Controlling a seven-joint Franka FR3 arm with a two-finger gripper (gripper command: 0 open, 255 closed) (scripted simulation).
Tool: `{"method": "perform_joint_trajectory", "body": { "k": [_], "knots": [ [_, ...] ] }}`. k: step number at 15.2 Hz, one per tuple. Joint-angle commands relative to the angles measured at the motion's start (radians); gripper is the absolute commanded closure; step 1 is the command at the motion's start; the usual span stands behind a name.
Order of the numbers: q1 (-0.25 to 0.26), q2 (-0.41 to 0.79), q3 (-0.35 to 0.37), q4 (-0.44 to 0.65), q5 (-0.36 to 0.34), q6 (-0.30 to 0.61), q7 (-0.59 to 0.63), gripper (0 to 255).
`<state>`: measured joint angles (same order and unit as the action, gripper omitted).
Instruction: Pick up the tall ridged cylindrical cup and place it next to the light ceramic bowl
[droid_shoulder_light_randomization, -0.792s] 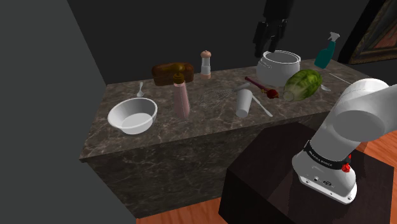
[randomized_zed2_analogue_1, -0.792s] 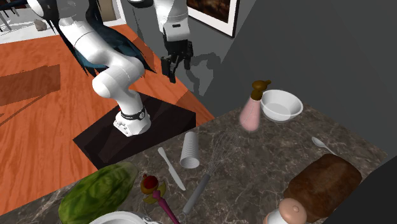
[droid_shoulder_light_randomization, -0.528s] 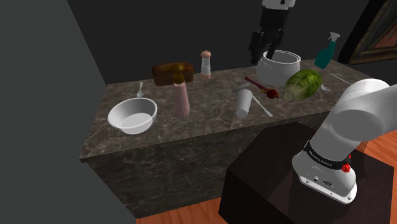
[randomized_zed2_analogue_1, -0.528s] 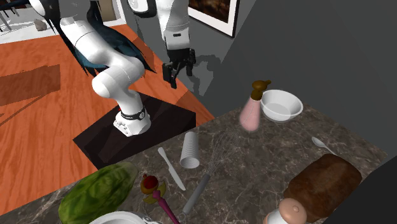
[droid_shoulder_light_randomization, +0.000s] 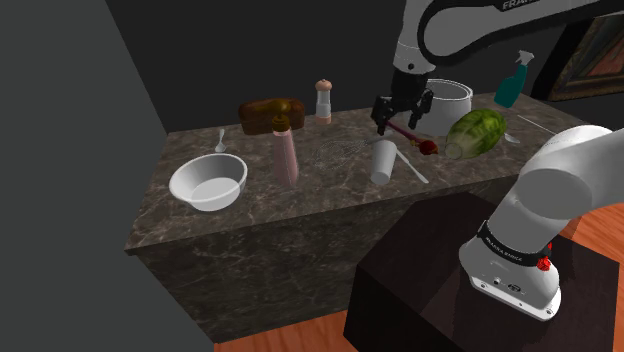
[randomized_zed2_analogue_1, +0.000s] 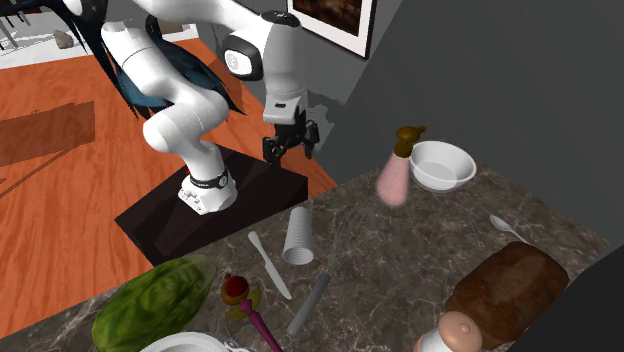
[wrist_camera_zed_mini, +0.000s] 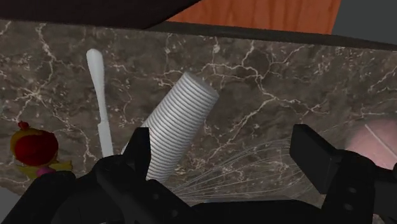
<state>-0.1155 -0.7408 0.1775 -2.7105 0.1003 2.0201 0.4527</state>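
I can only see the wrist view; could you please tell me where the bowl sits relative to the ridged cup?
Observer: In the shoulder view the white bowl stands far to the left of the ridged cup, with a pink bottle between them.
Operator: Thank you. How high is the end effector?
Observer: The open end effector hovers above the cup, apart from it.
Operator: Is anything close to the bowl?
Observer: A small spoon lies just beyond it, toward the back edge of the counter.
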Motion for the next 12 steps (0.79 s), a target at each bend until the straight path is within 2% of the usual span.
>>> {"method": "perform_joint_trajectory", "body": {
  "k": [1,6,10,12],
  "knots": [
    [-0.027,0.042,0.043,-0.042,0.004,0.096,0.092,0],
    [-0.118,0.182,0.152,-0.117,-0.013,0.326,0.321,0],
    [-0.234,0.337,0.259,-0.144,-0.081,0.512,0.542,0],
    [-0.254,0.367,0.273,-0.148,-0.098,0.545,0.568,0]
  ]
}}
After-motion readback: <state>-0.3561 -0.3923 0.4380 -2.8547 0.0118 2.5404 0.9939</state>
